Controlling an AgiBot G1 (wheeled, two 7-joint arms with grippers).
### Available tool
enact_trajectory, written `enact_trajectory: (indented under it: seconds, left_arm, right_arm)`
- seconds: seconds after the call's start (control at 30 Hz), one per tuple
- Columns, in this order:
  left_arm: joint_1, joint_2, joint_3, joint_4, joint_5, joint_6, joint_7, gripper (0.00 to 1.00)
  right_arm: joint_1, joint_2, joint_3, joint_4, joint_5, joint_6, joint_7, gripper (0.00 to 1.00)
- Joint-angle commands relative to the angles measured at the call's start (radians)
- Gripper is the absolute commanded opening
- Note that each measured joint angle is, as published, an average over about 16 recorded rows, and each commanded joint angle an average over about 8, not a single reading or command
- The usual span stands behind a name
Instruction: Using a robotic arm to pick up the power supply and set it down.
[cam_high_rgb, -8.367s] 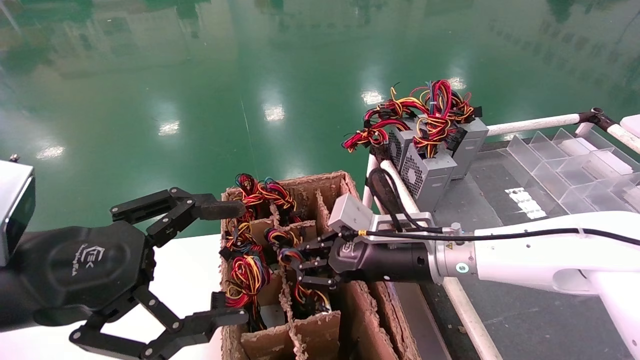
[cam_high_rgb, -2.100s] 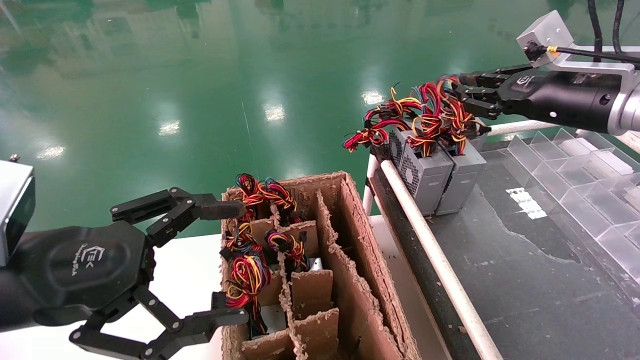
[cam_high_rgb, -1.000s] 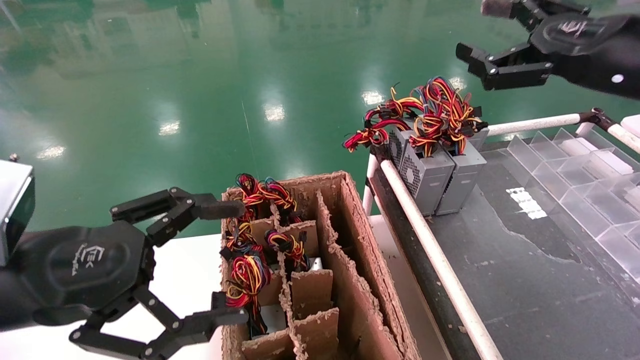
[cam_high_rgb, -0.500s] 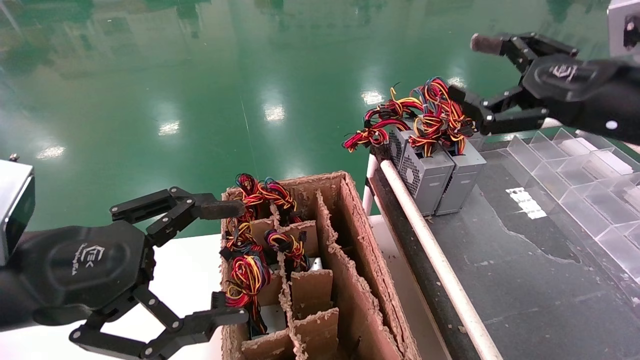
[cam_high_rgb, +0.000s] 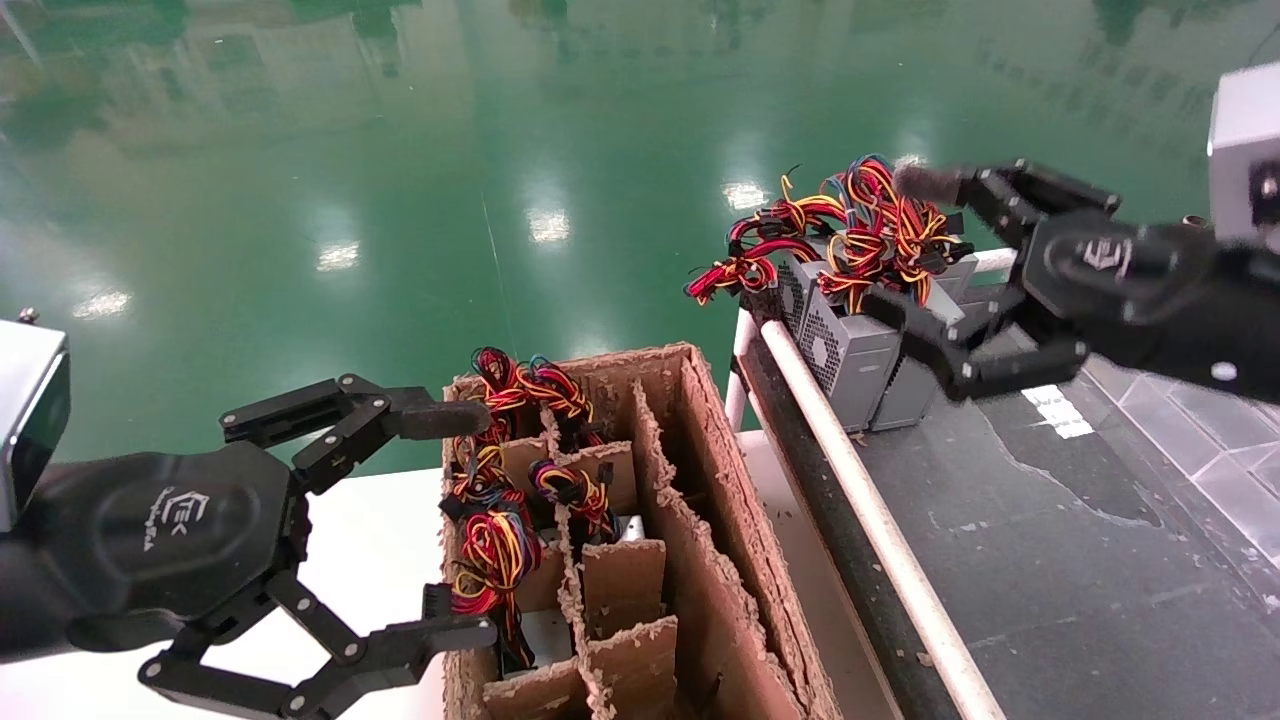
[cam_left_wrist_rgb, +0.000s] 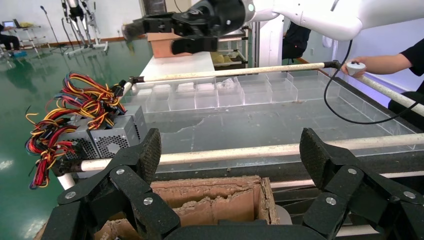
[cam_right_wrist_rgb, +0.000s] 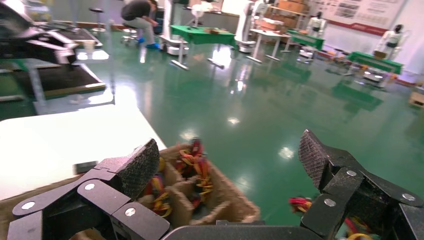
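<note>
While the right gripper (cam_high_rgb: 915, 275) hangs wide open and empty right beside the power supplies (cam_high_rgb: 865, 345), they stand on end at the corner of the dark bench (cam_high_rgb: 1040, 560), long axis upright, wires (cam_high_rgb: 850, 225) sprouting on top; one finger is up by the wires, the other low against the grey cases. The next pickup is probably in the cardboard box (cam_high_rgb: 700, 560), just off the bench's rail; the left gripper (cam_high_rgb: 455, 525), open too, sits nearer it, and the dividers could snag.
</note>
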Motion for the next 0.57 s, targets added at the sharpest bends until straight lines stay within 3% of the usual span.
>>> enact_trajectory:
  seconds: [0.03, 0.57]
  left_arm:
    - [0.0, 0.0, 0.0, 0.0, 0.0, 0.0, 0.0, 1.0]
    - [0.0, 0.0, 0.0, 0.0, 0.0, 0.0, 0.0, 1.0]
  right_arm:
    - [-0.03, 0.011, 0.005, 0.042, 0.015, -0.003, 0.015, 1.0]
    - [-0.244, 0.089, 0.042, 0.344, 0.127, -0.024, 0.125, 1.0]
